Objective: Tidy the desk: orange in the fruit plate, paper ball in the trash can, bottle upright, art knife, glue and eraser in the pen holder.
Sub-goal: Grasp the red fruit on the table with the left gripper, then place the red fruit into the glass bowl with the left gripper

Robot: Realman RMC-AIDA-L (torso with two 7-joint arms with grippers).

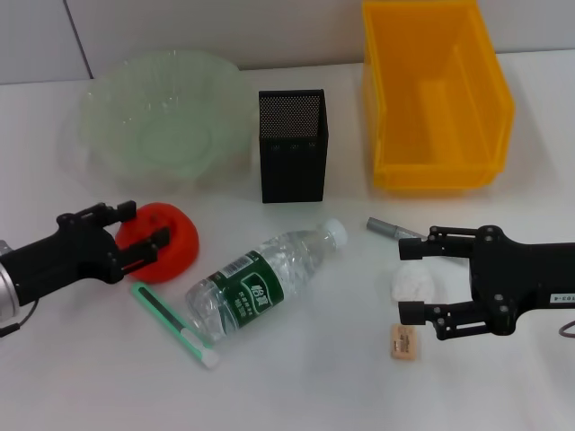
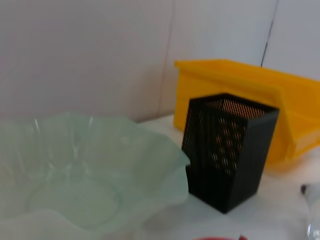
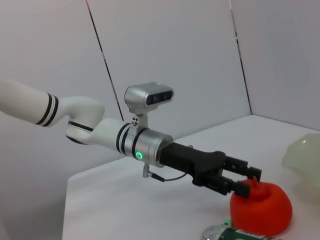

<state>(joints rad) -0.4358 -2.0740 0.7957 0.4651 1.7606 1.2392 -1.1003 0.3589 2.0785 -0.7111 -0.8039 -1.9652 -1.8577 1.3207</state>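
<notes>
- The left gripper (image 1: 144,232) is low over the table (image 1: 296,386), and its two black fingers (image 1: 154,244) stand on either side of the orange (image 1: 171,241). They reach the near part of the fruit, but whether they press on it I cannot tell.
- From the right wrist view, the left gripper (image 3: 250,181) meets the orange (image 3: 262,207) at its upper side, with the fingers spread.
- The fruit plate (image 1: 108,108) is beyond the left gripper, a little apart from the orange, and nothing lies in it.
- The pen holder (image 1: 292,148) stands upright just beside the fruit plate, farther from the left gripper; the trash can (image 1: 395,135) is behind and beside it.
- The bottle (image 1: 260,285) lies on its side between the two grippers, the white cap pointing away from the robot.
- A green and white stick (image 1: 171,325) lies flat near the left gripper, and its end reaches the bottle.
- The right gripper (image 1: 415,282) is wide open and well above the table; the paper ball (image 1: 415,284) lies below it, not yet pinched.
- The eraser (image 1: 403,342) lies just beside the paper ball, on the robot's side.
- A small grey object (image 1: 388,227) lies just beyond the paper ball.
</notes>
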